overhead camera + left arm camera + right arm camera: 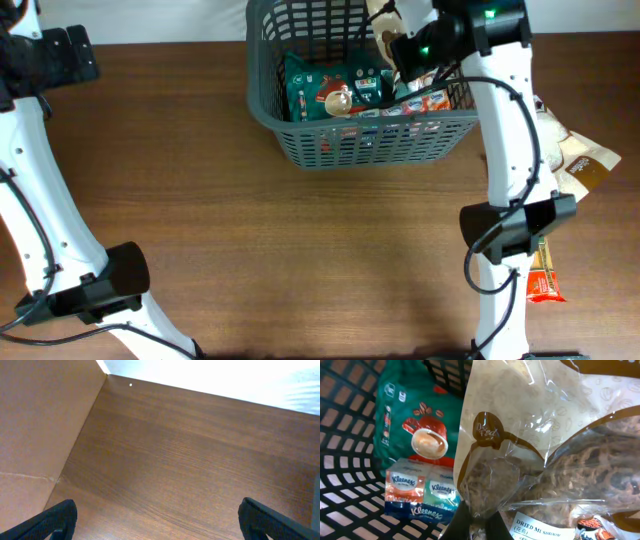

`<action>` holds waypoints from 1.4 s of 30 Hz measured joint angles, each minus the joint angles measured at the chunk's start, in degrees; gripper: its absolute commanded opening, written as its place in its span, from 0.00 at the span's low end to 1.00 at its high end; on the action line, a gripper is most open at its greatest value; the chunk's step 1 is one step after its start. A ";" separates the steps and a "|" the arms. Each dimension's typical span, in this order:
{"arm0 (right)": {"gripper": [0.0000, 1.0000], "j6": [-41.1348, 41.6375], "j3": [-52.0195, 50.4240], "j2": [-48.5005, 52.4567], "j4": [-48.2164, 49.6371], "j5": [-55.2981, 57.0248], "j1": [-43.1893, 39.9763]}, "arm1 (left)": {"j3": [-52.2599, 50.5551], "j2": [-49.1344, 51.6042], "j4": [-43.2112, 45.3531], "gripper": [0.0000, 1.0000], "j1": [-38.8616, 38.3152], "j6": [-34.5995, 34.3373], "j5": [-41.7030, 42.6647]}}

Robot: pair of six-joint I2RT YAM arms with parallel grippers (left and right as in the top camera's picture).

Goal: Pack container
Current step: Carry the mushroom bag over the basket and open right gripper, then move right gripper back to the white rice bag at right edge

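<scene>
The container (300, 140) is a dark grey lattice basket at the table's far middle. In it lie a green coffee packet (325, 90) and Kleenex tissue packs (420, 105). My right gripper (392, 38) hangs over it, just right of its middle. In the right wrist view this gripper (481, 519) is shut on the neck of a clear bag of dried mushrooms (545, 450), held above the basket floor (345, 435), with the coffee packet (417, 425) and tissue pack (420, 492) below. My left gripper (75, 58) is at the far left, open (160, 522) over bare wood.
Right of the basket, a brown-and-white food bag lies on the table. An orange packet (545, 280) lies near the right arm's base. A cardboard wall (40, 435) stands at the left in the left wrist view.
</scene>
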 measured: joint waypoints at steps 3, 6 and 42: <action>0.11 0.57 0.00 0.83 -1.62 0.00 0.00 | 0.00 0.00 -0.02 0.99 0.00 0.00 0.00; 0.44 1.33 0.00 1.49 -3.39 0.26 0.00 | 0.00 0.00 -0.02 0.99 0.00 0.02 0.00; 0.55 13.81 -23.39 -40.37 0.31 7.43 -34.62 | 0.00 0.00 -0.02 0.99 0.00 0.00 0.02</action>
